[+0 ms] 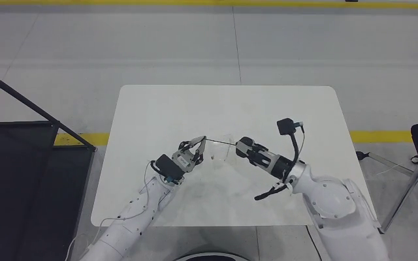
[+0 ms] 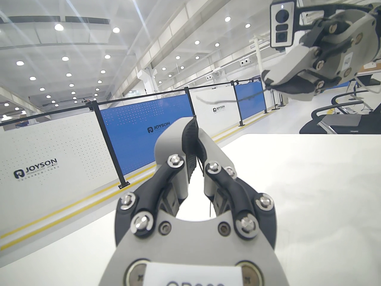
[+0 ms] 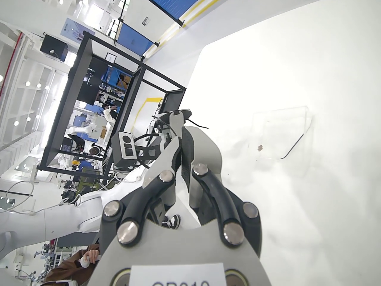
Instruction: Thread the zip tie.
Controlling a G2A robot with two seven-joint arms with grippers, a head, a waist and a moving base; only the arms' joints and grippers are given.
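A thin black zip tie (image 1: 221, 140) stretches in the air between my two grippers above the middle of the white table (image 1: 163, 117). My left gripper (image 1: 202, 139) is shut on one end; in the left wrist view its fingers (image 2: 195, 126) are pressed together with a black strand between them. My right gripper (image 1: 238, 144) is shut on the other end. The left wrist view shows the right gripper (image 2: 268, 86) higher up, with the tie's strand (image 2: 232, 99) trailing from it. In the right wrist view my right gripper (image 3: 182, 130) sits just short of the left gripper (image 3: 186, 114).
A clear plastic box (image 3: 279, 110) (image 1: 221, 155) lies on the table under the grippers, with another black zip tie (image 3: 293, 147) inside. Beyond the table are yellow floor lines and a black frame at the left.
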